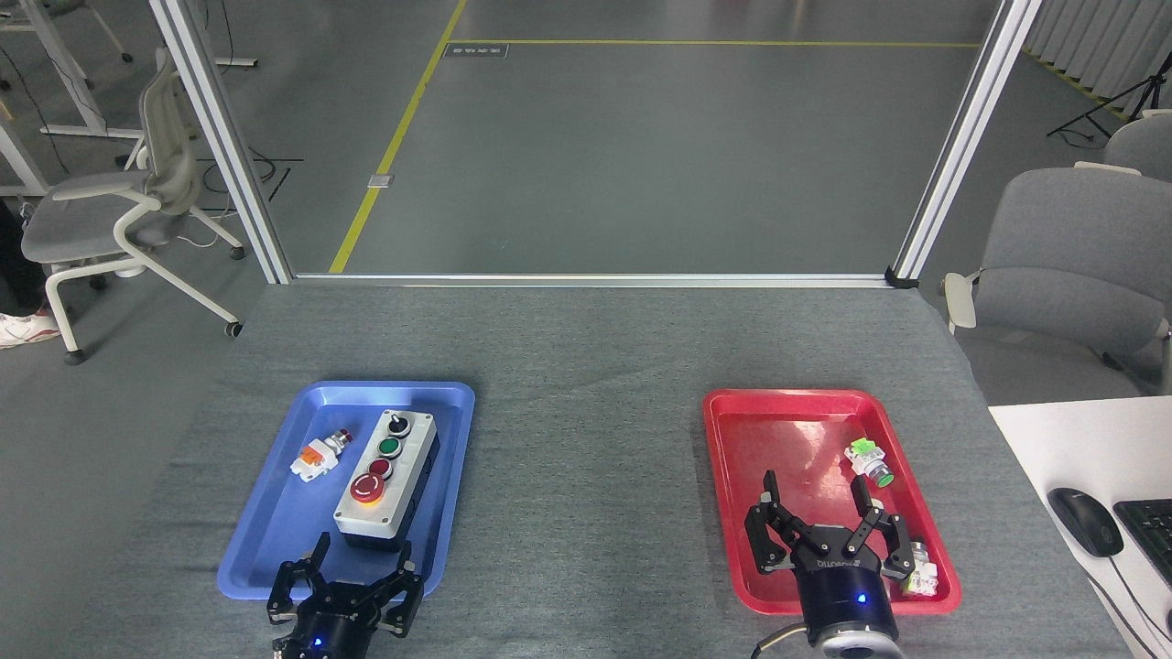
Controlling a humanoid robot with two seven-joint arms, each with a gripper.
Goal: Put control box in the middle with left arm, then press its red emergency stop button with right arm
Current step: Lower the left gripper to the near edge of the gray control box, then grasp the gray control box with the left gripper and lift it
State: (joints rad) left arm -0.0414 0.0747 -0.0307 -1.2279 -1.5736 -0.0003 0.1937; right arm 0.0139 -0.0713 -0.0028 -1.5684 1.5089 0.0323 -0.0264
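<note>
Left gripper (362,558) low, jaws spread, right gripper (815,499) jaws spread

Pretty clearly a robotics lab or test cell in some industrial-type building. Smooth grey floor (641,156) with yellow marking lines (394,146), aluminium frame posts (220,137) around a cloth-covered counter (586,384), and office chairs (1071,265) parked around. Off to the right there's a white desk (1062,448) with a mouse (1085,522) and keyboard (1149,535), plus a tripod (1112,105) in the back corner.
</note>
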